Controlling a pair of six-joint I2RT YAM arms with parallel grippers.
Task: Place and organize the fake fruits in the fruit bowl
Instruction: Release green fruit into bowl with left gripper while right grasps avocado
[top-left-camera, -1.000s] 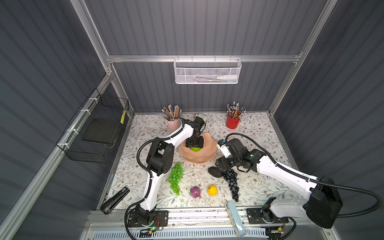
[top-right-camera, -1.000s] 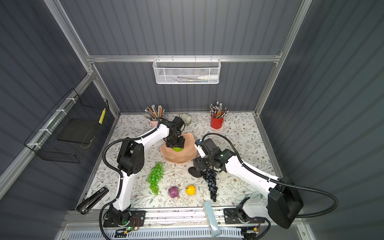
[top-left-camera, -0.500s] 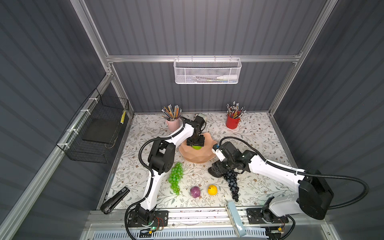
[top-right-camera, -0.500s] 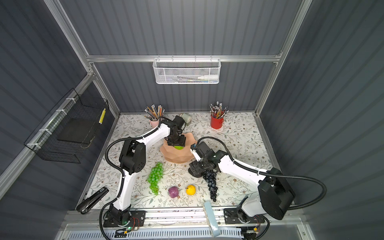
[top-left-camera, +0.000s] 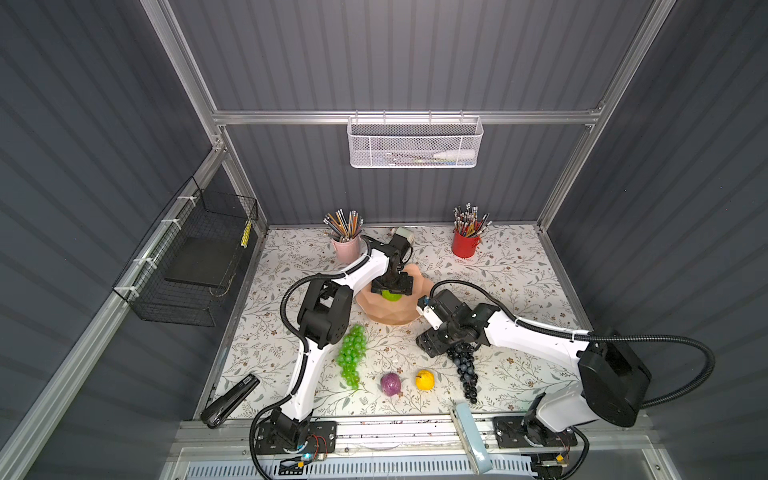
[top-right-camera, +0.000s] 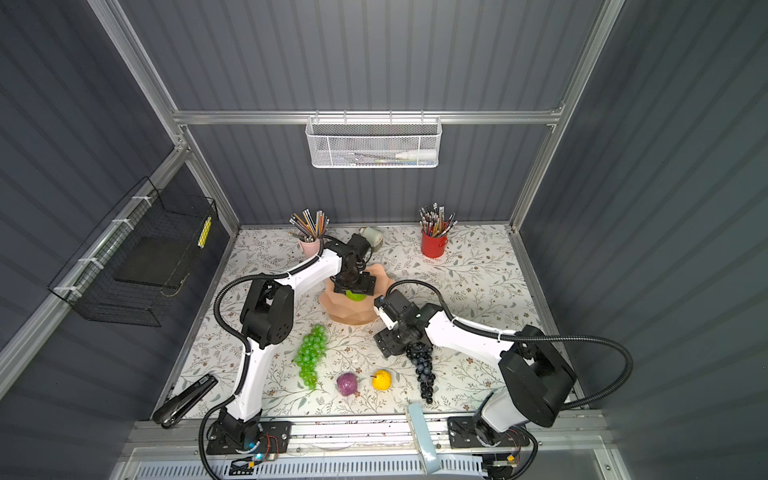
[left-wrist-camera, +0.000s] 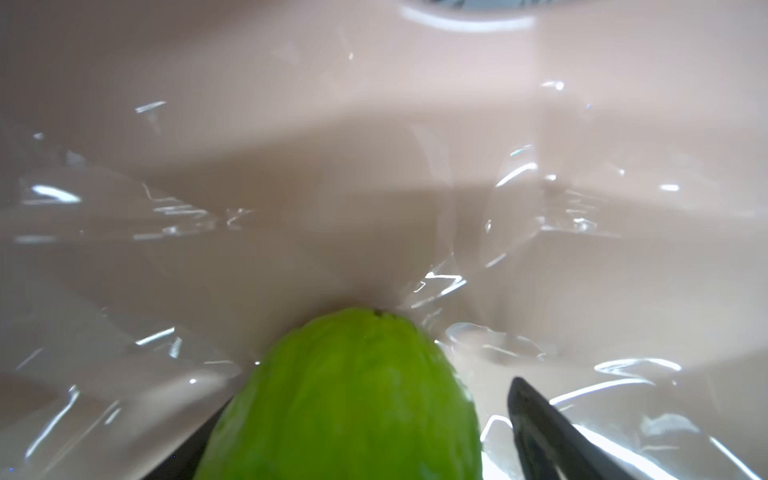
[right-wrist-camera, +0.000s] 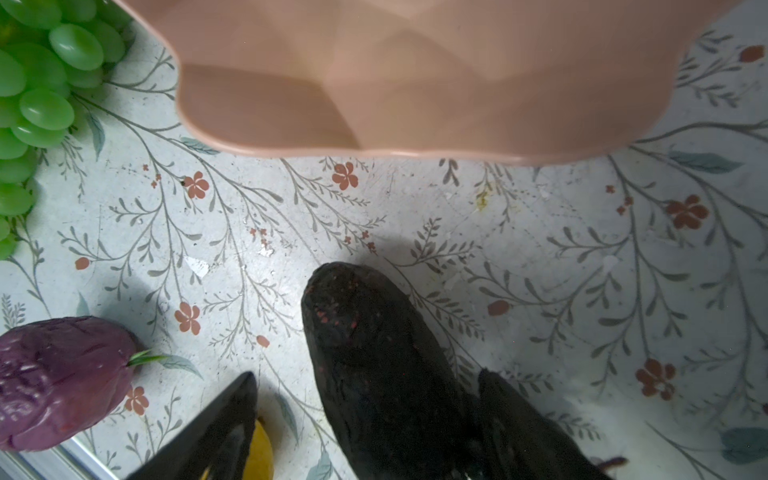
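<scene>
Taking the bowl (top-left-camera: 386, 313) as the clock's centre, with 12 toward the back wall, a black stapler (top-left-camera: 230, 400) lay far out at 8 o'clock, by the table's front left corner. The green grapes (top-left-camera: 351, 357) lay on the flowered table (top-left-camera: 519, 282) at 7 o'clock, near the bowl but apart from it. A pink cup (top-left-camera: 346, 248) of pencils stood at 11 o'clock.

The left gripper (top-left-camera: 392, 286) was down inside the bowl, its arm coming in from 9 o'clock. The lime-green fruit (top-left-camera: 391, 296) sat on the bowl's floor between the jaws. The left wrist view showed them released: one finger (left-wrist-camera: 540, 432) stood clear of the fruit, with bare bowl showing between (the other finger was mostly hidden behind the fruit).

The purple fruit (top-left-camera: 391, 384) lay at 6 o'clock and the yellow fruit (top-left-camera: 425, 380) near it at 5 o'clock. Both were well apart from the bowl, toward the front edge.

The right gripper (top-left-camera: 430, 345) hung low over the table between 4 and 5 o'clock, just beside the bowl. Its jaws were spread and straddled the avocado (right-wrist-camera: 374, 353), which lay on the table. One finger (right-wrist-camera: 224, 419) stood clear of it and the other finger (right-wrist-camera: 511, 415) was right against it. The dark grapes (top-left-camera: 465, 370) trailed out from beneath that gripper toward the front edge. A red cup (top-left-camera: 464, 246) of pencils stood at 2 o'clock.
</scene>
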